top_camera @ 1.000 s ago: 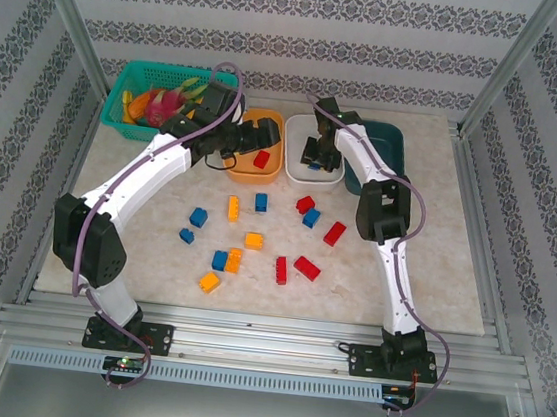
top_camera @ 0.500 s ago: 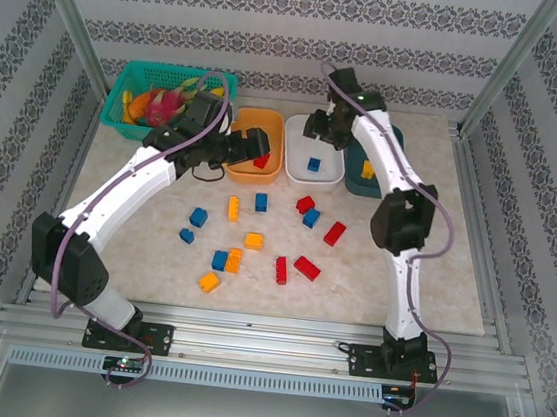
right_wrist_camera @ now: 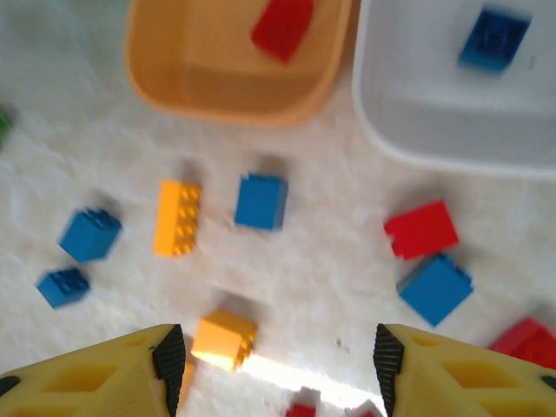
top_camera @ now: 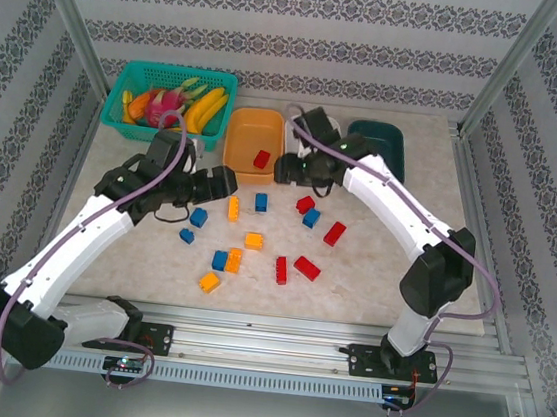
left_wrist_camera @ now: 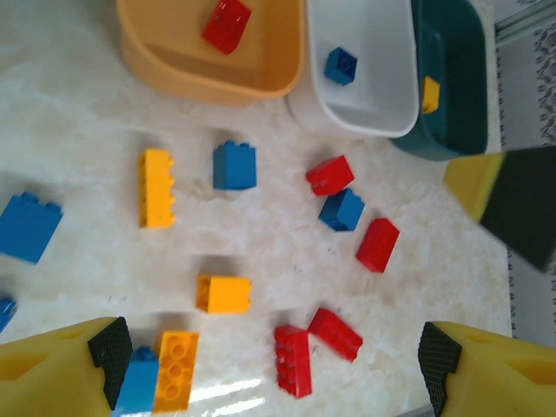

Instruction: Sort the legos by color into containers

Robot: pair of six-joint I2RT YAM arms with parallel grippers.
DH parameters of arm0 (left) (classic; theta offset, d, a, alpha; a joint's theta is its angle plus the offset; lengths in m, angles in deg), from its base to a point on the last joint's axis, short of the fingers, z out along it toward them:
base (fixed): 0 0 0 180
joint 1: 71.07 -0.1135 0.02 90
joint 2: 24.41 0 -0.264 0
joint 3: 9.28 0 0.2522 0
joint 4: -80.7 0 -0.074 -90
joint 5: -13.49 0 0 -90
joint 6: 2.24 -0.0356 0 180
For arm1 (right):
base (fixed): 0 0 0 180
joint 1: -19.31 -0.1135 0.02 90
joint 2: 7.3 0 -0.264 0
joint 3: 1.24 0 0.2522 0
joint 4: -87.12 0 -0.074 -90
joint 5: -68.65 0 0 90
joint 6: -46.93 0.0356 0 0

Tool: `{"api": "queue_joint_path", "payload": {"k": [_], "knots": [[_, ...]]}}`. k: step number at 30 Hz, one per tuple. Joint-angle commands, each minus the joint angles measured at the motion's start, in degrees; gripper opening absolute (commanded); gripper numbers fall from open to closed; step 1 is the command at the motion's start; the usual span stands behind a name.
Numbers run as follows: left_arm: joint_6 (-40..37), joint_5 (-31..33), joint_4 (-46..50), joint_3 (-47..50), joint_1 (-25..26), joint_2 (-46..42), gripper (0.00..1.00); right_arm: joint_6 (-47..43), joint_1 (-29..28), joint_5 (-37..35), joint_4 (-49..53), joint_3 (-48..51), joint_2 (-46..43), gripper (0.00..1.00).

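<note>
Since they drew back, left gripper (left_wrist_camera: 271, 352), right gripper (right_wrist_camera: 271, 352) over legos (top_camera: 254, 240)

One camera looks down from high behind the near edge over the whole table (top_camera: 372, 270); both wrist cameras hang close, facing down, sharing the orange bin (left_wrist_camera: 208, 78) at frame top

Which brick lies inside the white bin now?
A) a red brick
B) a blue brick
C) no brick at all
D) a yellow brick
B: the left wrist view shows one blue brick on the floor of the white bin; the red brick lies in the orange bin and the yellow brick in the teal bin.
</note>
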Motion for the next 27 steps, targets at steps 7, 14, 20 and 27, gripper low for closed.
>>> {"api": "queue_joint_path", "payload": {"k": [7, 14, 20, 27], "knots": [[-0.61, -2.01, 3.76, 8.43, 1.58, -6.54, 0.86, 7.98, -1.29, -4.35, -5.9, 16.23, -12.38, 0.63], [0.47, -0.71, 0.03, 11.17, 4.96, -5.64, 0.84, 10.55, -0.99, -5.57, -5.98, 23.55, -18.33, 0.64], [0.8, 1.09, -1.92, 11.11, 7.73, -3.92, 0.82, 12.52, 0.61, -5.95, -6.33, 27.63, -21.73, 0.65], [0.94, 2.74, -3.43, 10.54, 10.14, -1.56, 0.82, 15.46, 5.76, -4.62, -6.17, 34.27, -23.57, 0.66]]}}
